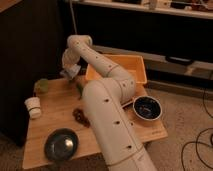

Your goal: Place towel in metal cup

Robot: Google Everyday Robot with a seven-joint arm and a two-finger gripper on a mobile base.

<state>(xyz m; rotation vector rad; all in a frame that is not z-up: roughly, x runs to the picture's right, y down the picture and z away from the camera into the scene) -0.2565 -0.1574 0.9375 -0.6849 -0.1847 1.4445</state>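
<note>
My white arm reaches from the bottom of the view up to the table's far left, and the gripper (pixel 70 73) hangs well above the wooden table (pixel 55 120) near its back edge. A pale grey bit shows at the gripper's tip; I cannot tell whether it is the towel. A small dark green thing (pixel 79 88) lies on the table just right of the gripper. A round metal vessel (pixel 61 144), seen from above, stands at the table's front left, well away from the gripper.
An orange bin (pixel 131 68) stands at the back right behind the arm. A dark blue bowl (pixel 147 107) sits at the right edge. A white cup (pixel 33 106) and a green object (pixel 41 86) are at the left. A brown clump (pixel 80 116) lies mid-table.
</note>
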